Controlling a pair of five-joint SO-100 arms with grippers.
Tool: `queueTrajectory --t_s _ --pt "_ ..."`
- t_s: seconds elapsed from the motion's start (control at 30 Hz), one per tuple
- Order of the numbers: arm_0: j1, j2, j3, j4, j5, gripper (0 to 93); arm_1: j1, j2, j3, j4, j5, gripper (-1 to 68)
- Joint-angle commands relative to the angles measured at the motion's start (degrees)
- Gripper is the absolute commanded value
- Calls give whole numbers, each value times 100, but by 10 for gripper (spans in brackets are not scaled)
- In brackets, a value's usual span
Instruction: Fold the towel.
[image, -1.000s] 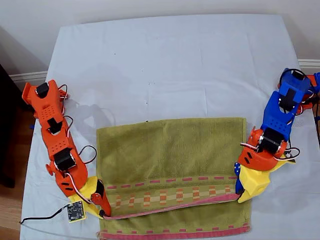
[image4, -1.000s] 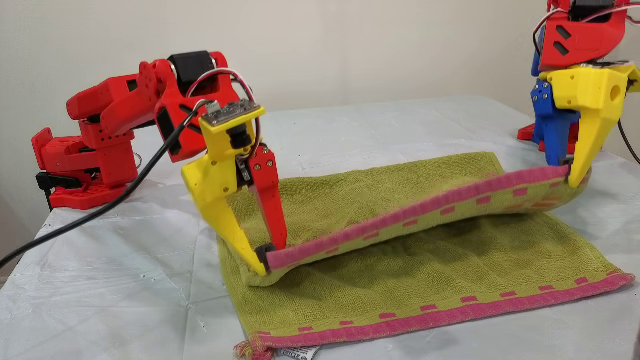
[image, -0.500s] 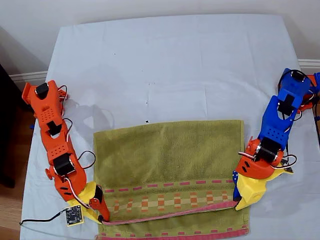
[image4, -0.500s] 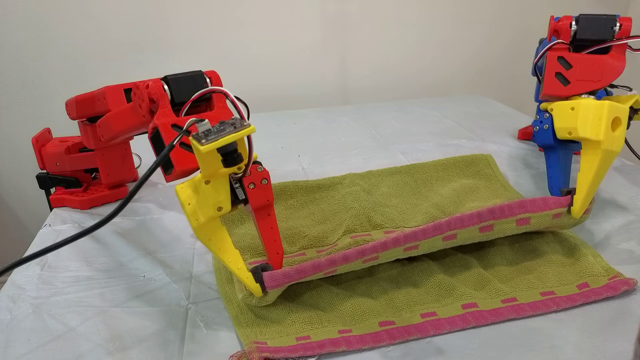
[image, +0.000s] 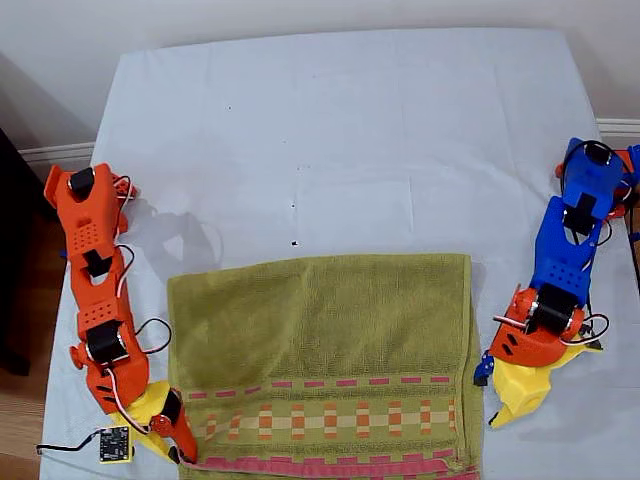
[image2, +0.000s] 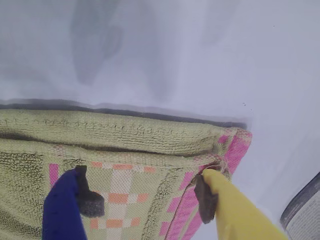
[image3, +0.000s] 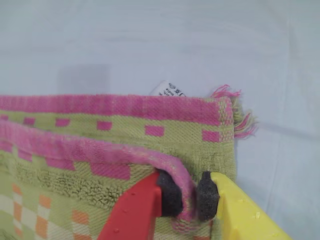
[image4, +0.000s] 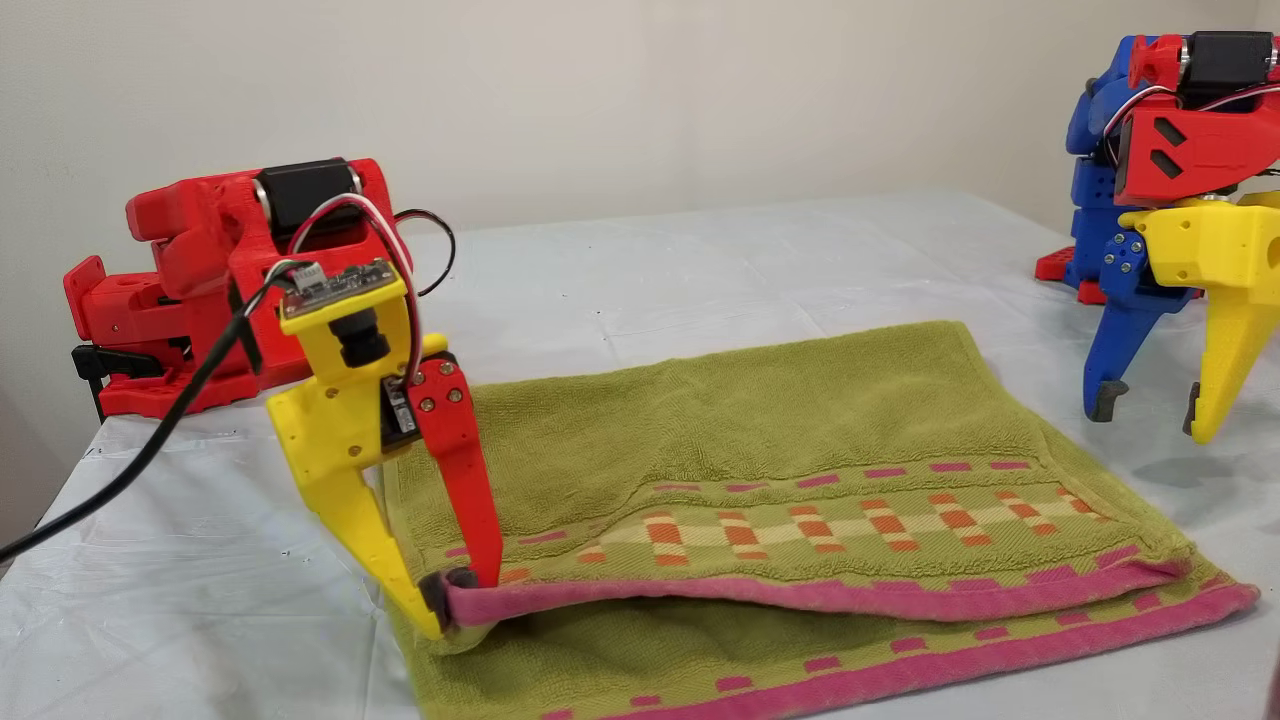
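Our second gripper (image4: 462, 592) pinches the olive-green terry towel's (image: 320, 330) pink edge while our first gripper (image4: 1150, 408) hangs unclenched beside it; an uneven release could skew the fold.

towel (image4: 760, 440) rough matt terry cloth (sheet (image4: 700, 260) smooth)

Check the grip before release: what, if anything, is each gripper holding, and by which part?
My second gripper pinches the towel at a corner of its pink border. My first gripper holds nothing; its jaws stand open over the towel's other corner.
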Motion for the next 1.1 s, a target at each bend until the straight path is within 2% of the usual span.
queueTrajectory --t_s 0.0,0.1,0.2,0.27,0.3,0.4,0.67,0.9,0.93,1.03,1.07 --pt "0 255 -413 -44 44 163 0 413 -571 26 211 399" --pt "-53 343 -413 281 -176 161 9 413 -571 18 193 399" --pt "35 492 -413 870 -176 239 9 413 -571 9 202 399" --pt "9 501 -413 861 -105 492 9 404 -571 -18 193 399" --pt "-26 492 -413 817 -53 562 18 404 -571 -26 193 399" --pt "-53 483 -413 879 -79 585 18 404 -571 -35 176 399" --pt "-255 756 -413 1143 -9 510 211 923 -571 844 -53 399" --pt "-782 1371 -413 2180 -299 434 993 1863 123 1011 -1230 385" --pt "-844 1468 -413 2320 -308 385 1099 2224 571 1011 -1354 376" --pt "-1046 1714 -413 2689 -352 145 1371 3445 2197 1011 -1494 372" --pt "-1160 1793 -413 2900 -554 118 1521 4008 2918 1011 -1529 352"
